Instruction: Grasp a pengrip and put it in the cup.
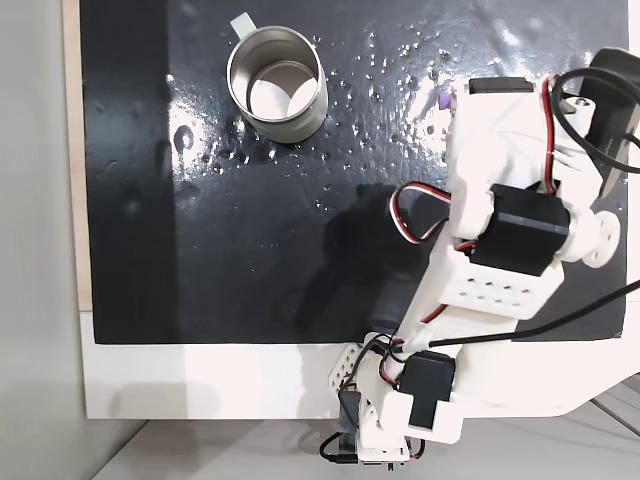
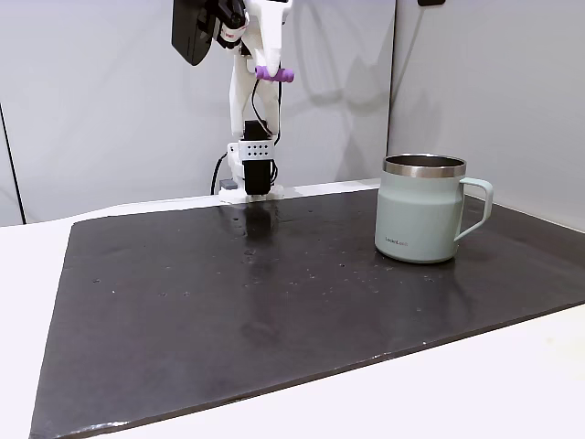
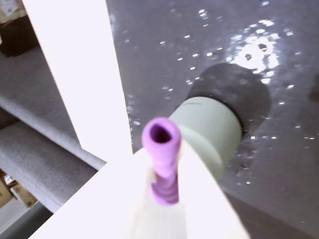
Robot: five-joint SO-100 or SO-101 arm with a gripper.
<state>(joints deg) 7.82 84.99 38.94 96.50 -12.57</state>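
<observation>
The purple ribbed pengrip (image 2: pixel 277 74) is pinched in my gripper (image 2: pixel 266 72), which is shut on it and held high above the mat. In the wrist view the pengrip (image 3: pixel 162 149) sticks out between the white fingers (image 3: pixel 79 74), its open end towards the camera. From above, only a sliver of the pengrip (image 1: pixel 443 100) peeks out beside the arm. The cup (image 2: pixel 425 208), pale grey-green with a metal rim and side handle, stands upright on the mat, well away from the gripper. It is the round cup (image 1: pixel 277 85) at the top left of the overhead-like fixed view, and the cup (image 3: pixel 209 130) lies beyond the pengrip in the wrist view.
A black mat (image 1: pixel 230 250) covers the white table. The arm's base (image 1: pixel 400 410) sits at the mat's edge. Cables (image 1: pixel 590 110) loop beside the upper arm. A grey wall (image 2: pixel 91 110) stands behind the table.
</observation>
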